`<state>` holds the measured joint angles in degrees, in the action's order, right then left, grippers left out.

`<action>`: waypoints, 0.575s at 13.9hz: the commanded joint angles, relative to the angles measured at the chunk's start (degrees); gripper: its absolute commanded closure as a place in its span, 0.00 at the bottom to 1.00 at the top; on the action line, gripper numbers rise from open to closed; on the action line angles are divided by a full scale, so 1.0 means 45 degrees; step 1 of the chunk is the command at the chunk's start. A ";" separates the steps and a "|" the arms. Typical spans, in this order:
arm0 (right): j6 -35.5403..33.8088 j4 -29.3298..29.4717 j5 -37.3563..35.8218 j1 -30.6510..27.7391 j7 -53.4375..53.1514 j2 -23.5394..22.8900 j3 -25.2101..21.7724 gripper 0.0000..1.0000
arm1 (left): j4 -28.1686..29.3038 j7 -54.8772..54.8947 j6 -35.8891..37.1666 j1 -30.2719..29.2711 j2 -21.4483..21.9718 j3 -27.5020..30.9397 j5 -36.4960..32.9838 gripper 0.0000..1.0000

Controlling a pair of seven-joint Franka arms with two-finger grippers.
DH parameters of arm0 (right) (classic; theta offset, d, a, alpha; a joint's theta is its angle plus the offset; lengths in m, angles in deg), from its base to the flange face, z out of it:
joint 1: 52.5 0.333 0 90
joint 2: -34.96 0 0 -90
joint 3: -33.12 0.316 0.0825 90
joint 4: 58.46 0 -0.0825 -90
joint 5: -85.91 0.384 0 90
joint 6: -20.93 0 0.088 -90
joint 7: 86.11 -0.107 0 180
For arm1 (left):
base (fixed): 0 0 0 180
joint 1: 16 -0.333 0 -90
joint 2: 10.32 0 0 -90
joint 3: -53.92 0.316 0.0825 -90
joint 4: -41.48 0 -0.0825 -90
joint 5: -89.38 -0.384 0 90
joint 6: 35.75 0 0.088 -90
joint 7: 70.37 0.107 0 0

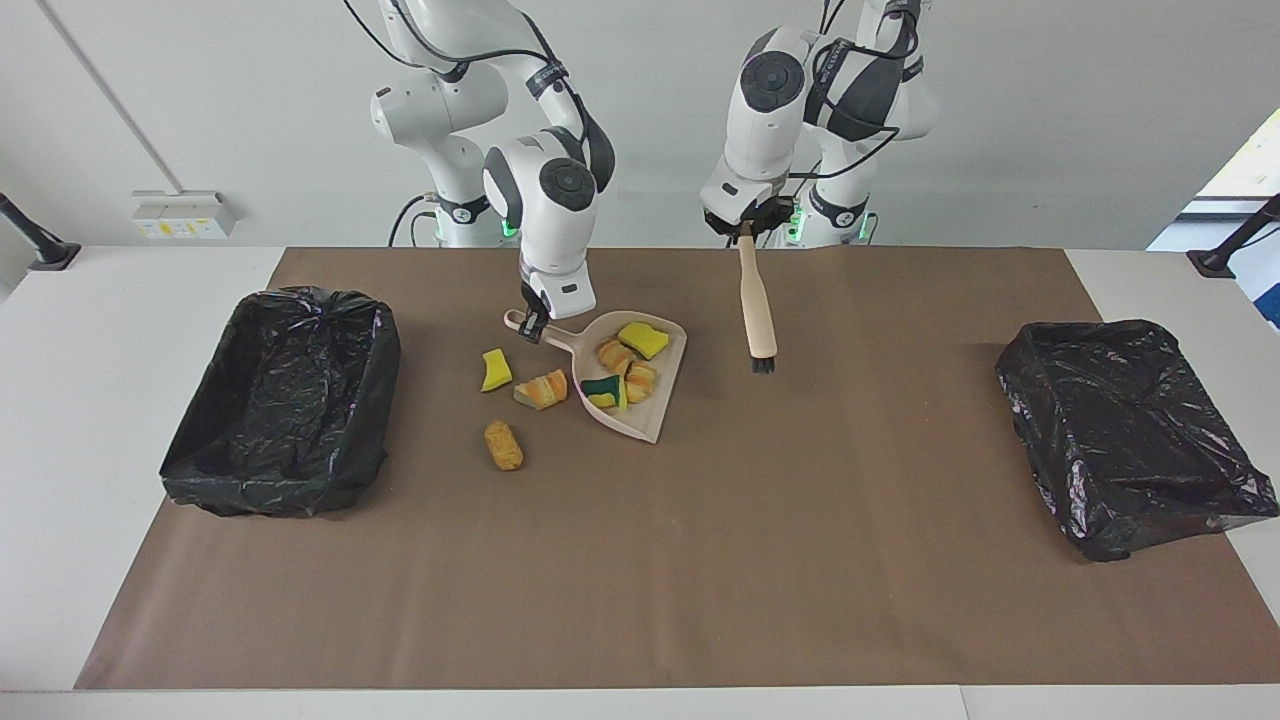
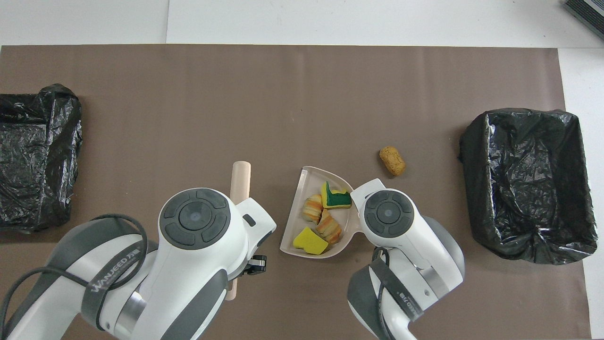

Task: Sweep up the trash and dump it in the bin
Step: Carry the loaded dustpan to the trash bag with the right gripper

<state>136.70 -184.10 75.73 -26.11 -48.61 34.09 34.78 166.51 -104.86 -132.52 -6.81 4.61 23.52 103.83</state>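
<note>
A plain white wall backs the white surface (image 1: 60,420), which carries a brown mat (image 1: 700,560) with a black-lined bin (image 1: 285,400) at each end. "WANJEED" is printed on the left arm's band. The left claw (image 1: 745,228), raised over the mat, is clamped on a beige-handled brush (image 1: 757,310) hanging bristles down. The right claw (image 1: 530,325) is closed on the handle of the pink dustpan (image 1: 655,415). The trash (image 1: 625,375) lies partly in the pan; three bits lie beside it toward the right arm's end.

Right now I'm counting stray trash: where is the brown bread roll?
The brown bread roll lies on the mat, outside the dustpan, toward the right arm's end, farther from the robots.
</note>
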 commanded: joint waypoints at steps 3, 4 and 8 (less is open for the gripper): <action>-0.0802 0.0322 0.0524 -0.0746 0.0239 0.1128 0.0002 1.00 | 0.2154 -0.1450 -0.1537 0.0905 0.1722 -0.0913 0.1436 1.00; -0.1057 0.0342 0.0524 -0.0960 0.0278 0.1401 -0.0018 1.00 | 0.2466 -0.2035 -0.2141 0.0906 0.1722 -0.1577 0.1670 1.00; -0.2363 0.1138 0.1439 -0.2519 0.1989 0.2399 -0.0466 1.00 | 0.3170 -0.3154 -0.3689 0.0906 0.1683 -0.3787 0.3075 1.00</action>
<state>129.59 -181.35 78.83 -33.12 -45.93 42.51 33.77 178.38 -117.57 -146.60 -3.19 10.30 8.80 114.86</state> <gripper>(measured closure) 0.683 0.722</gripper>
